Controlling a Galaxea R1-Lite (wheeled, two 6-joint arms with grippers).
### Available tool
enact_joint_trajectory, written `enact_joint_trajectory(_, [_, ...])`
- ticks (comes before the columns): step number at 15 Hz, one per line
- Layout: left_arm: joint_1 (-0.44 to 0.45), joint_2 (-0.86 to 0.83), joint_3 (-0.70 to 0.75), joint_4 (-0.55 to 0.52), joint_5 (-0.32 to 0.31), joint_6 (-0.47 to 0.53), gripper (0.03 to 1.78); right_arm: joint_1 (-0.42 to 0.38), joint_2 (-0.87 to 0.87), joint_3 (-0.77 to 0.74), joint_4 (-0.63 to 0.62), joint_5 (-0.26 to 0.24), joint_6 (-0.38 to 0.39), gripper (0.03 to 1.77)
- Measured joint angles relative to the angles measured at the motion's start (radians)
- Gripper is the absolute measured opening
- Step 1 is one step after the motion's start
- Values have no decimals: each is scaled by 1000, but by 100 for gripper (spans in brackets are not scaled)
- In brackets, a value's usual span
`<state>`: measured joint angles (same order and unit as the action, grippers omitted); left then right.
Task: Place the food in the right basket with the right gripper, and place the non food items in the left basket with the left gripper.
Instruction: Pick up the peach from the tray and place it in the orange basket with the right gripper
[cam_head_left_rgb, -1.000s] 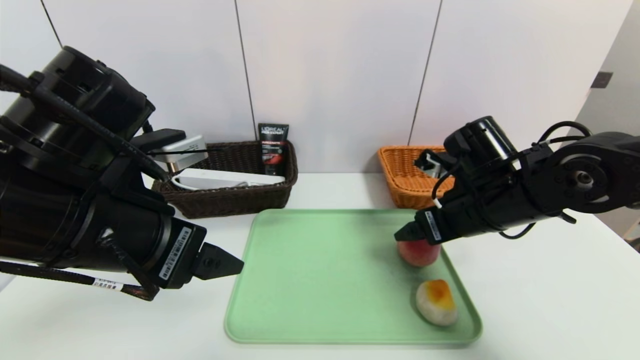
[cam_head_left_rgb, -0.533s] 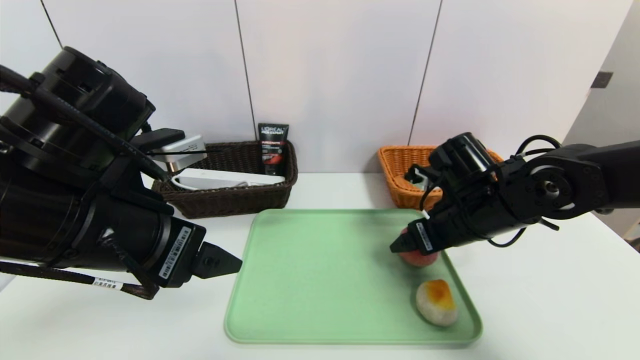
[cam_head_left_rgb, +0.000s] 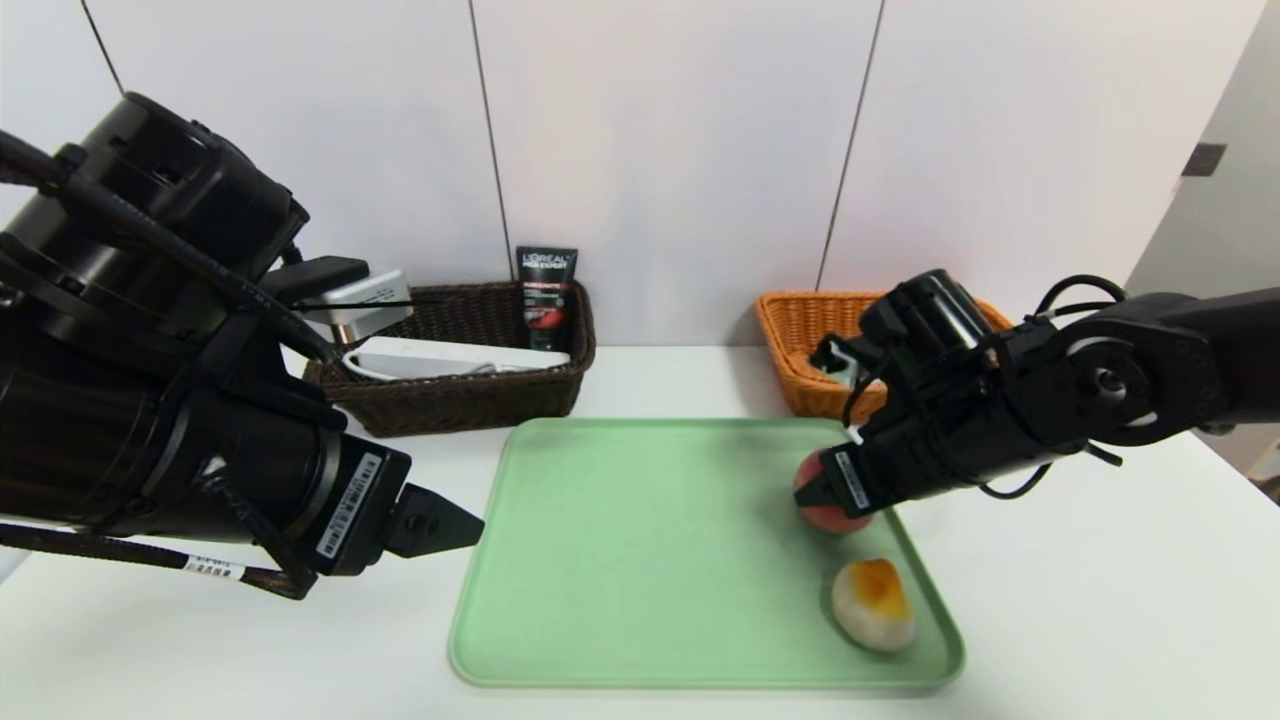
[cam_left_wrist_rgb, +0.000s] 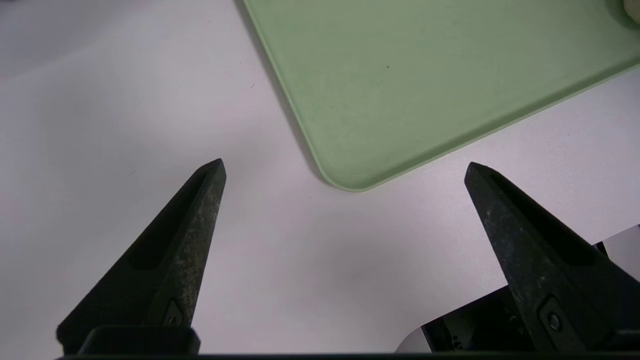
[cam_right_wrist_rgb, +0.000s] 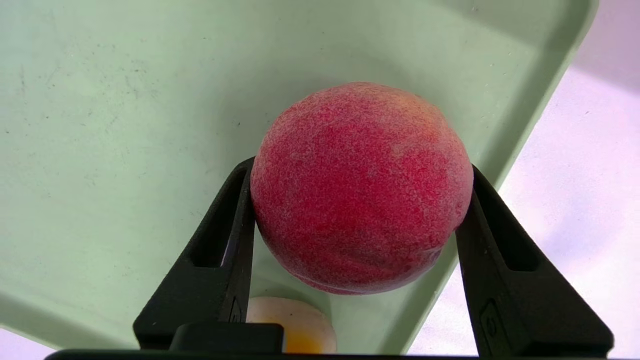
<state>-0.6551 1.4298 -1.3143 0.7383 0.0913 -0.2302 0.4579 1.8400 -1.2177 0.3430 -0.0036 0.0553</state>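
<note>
**A:** What is the right gripper (cam_right_wrist_rgb: 361, 172) doing?

**B:** Its two black pointed fingers (cam_right_wrist_rgb: 222, 240) press against both flanks of the peach (cam_right_wrist_rgb: 361, 187), pinching it. The fruit is round, with a fuzzy, speckled pink-red skin, and it sits low on the green tray (cam_head_left_rgb: 640, 560).

**A:** What lies closest around that gripper?

**B:** Just beside it, nearer the robot, rests the pale beige oval lump (cam_head_left_rgb: 873, 603) with its orange-yellow top, smooth and egg-shaped, on the same tray. The tray is matte plastic with rounded corners and a shallow raised rim; the peach is close to its right rim. Beyond the gripper, partly hidden behind the black cabled arm, stands the right basket (cam_head_left_rgb: 800, 345), light orange-tan wicker with flared sides.

**A:** And the other side?

**B:** Well apart to the left, the left gripper (cam_left_wrist_rgb: 345, 170) hangs over the white table (cam_head_left_rgb: 1100, 600) by the tray's near left corner, its tapered fingers spread wide with nothing between them. Behind it, at the wall, is the left basket (cam_head_left_rgb: 480, 400), dark brown weave. In it lies the long white power strip (cam_head_left_rgb: 450, 357), and the black tube (cam_head_left_rgb: 546, 295) stands upright at its right end.
</note>
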Motion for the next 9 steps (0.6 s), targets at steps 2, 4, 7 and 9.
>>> enact_joint_trajectory(2, [0, -3, 0, 0, 1, 0, 169, -1, -38, -7, -6, 2, 1, 111])
enact_joint_trajectory(4, [0, -4, 0, 0, 0, 0, 169, -1, -96, -22, -30, -2, 3, 111])
enact_joint_trajectory(7, [0, -5, 2, 0, 0, 0, 169, -15, -179, -54, -151, -22, -13, 111])
enact_joint_trajectory(9, [0, -3, 3, 0, 0, 0, 169, -38, -195, -95, -165, -73, -57, 111])
